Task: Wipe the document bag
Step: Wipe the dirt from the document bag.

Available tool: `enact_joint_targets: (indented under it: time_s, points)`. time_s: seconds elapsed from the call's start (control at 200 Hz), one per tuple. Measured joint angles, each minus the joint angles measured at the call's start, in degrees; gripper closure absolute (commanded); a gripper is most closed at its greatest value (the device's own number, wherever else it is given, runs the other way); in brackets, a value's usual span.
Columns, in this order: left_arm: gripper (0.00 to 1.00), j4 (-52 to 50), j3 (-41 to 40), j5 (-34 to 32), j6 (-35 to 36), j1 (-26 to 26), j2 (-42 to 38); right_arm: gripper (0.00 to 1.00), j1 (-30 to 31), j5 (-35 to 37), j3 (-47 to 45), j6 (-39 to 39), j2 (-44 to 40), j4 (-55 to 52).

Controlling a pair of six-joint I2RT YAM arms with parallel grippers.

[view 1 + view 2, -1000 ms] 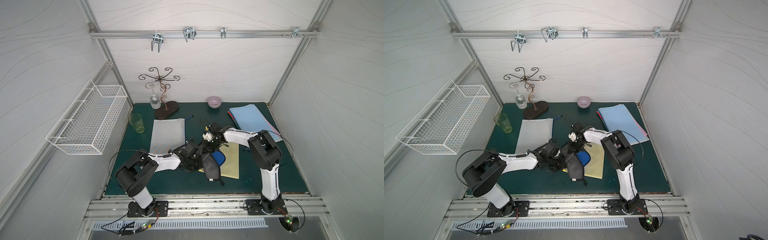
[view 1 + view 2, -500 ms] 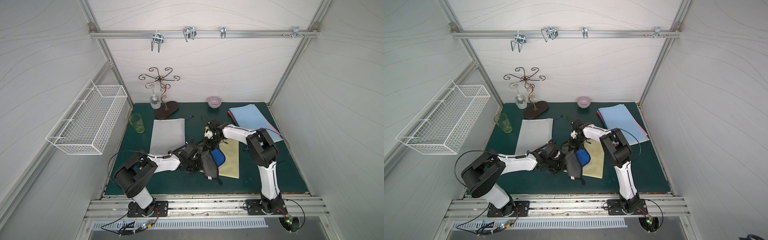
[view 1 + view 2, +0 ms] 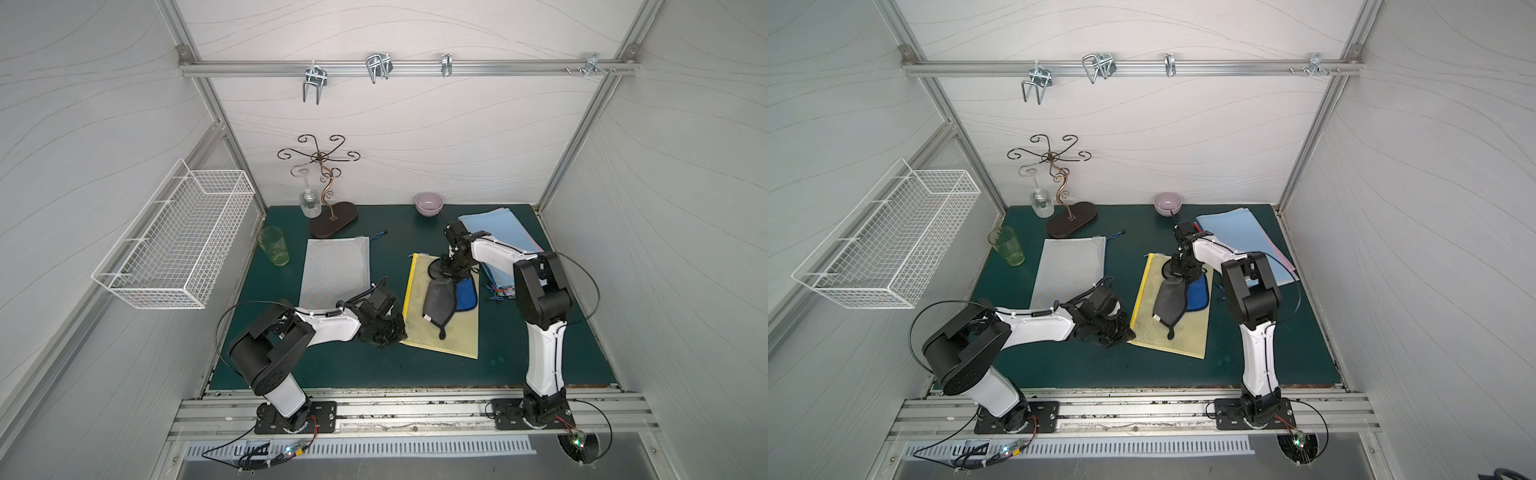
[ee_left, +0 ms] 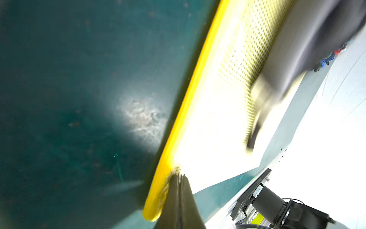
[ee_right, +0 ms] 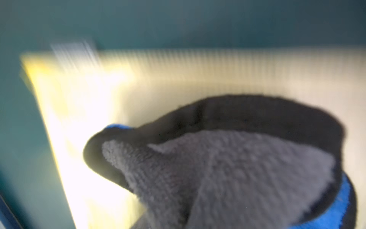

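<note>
The yellow mesh document bag (image 3: 451, 338) (image 3: 1179, 336) lies flat on the green mat. My left gripper (image 3: 397, 330) (image 3: 1125, 332) is shut, and its tips (image 4: 180, 176) press on the bag's (image 4: 227, 119) yellow edge strip near the near left corner. Over the bag's far end, my right gripper (image 3: 446, 272) (image 3: 1179, 272) is shut on a grey cloth (image 3: 440, 301) (image 3: 1169, 297) with blue and black trim. The cloth trails toward me over the bag. In the right wrist view the cloth (image 5: 227, 168) hides the fingers, and the bag (image 5: 178, 79) is blurred.
A grey mesh bag (image 3: 334, 270) lies left of the yellow one, near a green glass (image 3: 274, 247). A glass stand (image 3: 330, 216) and a pink bowl (image 3: 429, 203) stand at the back. Blue folders (image 3: 494, 232) lie back right. A wire basket (image 3: 174, 245) hangs on the left wall.
My right gripper has dragged the cloth across the bag toward the back right, uncovering the bag's left part. The left gripper has stayed at the bag's near left corner.
</note>
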Motion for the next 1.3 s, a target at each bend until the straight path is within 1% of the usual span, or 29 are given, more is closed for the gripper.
enact_joint_targets:
  time_s: [0.07, 0.15, 0.205, 0.28, 0.36, 0.455, 0.525, 0.61, 0.705, 0.815, 0.931, 1.031, 1.171, 1.266, 1.301]
  points:
    - [1.00, 0.0, 0.0, 0.0, 0.0, 0.0, 0.0, 1.00, 3.1, 0.5, -9.9, 1.6, -7.5, -1.4]
    - [1.00, 0.0, 0.0, -0.1, 0.0, 0.0, 0.0, 1.00, 6.6, 0.3, -18.7, 3.8, -14.5, -2.7]
    - [1.00, 0.0, 0.0, -0.2, 0.0, 0.0, 0.0, 1.00, 8.2, 0.1, -22.9, 5.3, -18.3, -3.6]
    - [1.00, 0.1, -0.1, -0.2, 0.0, 0.0, -0.1, 1.00, 8.0, 0.5, -26.4, 7.1, -21.0, -3.8]
    - [1.00, 0.2, -0.5, -0.9, -0.1, 0.0, -0.5, 1.00, 6.3, -0.1, -25.7, 7.7, -19.7, -4.0]
    - [1.00, 0.3, -1.8, -2.2, -0.7, 0.1, -2.0, 1.00, 3.8, -2.9, -20.8, 7.5, -14.6, -5.8]
    - [1.00, 0.6, -2.8, -2.8, -1.3, 0.3, -3.0, 1.00, 2.4, -5.6, -14.4, 6.8, -9.1, -8.2]
    - [1.00, 0.7, -3.5, -3.5, -1.8, 0.5, -3.9, 1.00, 1.7, -8.0, -3.5, 5.2, -1.2, -10.1]
    - [1.00, 0.7, -3.8, -4.3, -2.2, 0.6, -4.3, 1.00, 1.1, -11.3, 4.2, 3.5, 4.2, -5.1]
    - [1.00, 0.7, -4.2, -5.2, -2.5, 0.8, -4.9, 1.00, 0.3, -15.5, 6.1, 1.0, 6.3, 1.9]
    - [1.00, 0.7, -4.3, -5.4, -2.5, 0.9, -4.9, 1.00, 0.3, -16.7, 5.0, -1.6, 5.9, 4.4]
    - [1.00, 0.6, -4.2, -5.3, -2.4, 0.9, -4.8, 1.00, 2.2, -13.1, 1.4, -2.4, 3.0, 4.6]
    - [1.00, 0.0, -3.8, -5.4, -2.0, 0.9, -4.7, 1.00, 3.9, -7.6, -11.3, 0.6, -7.0, 3.9]
    - [1.00, -0.3, -3.5, -5.4, -1.5, 0.9, -4.6, 1.00, 1.9, -4.2, -20.0, 3.8, -14.8, 1.2]
    - [1.00, -0.3, -3.5, -5.4, -1.3, 0.9, -4.6, 0.98, 0.7, -3.1, -22.8, 5.2, -17.9, 0.2]
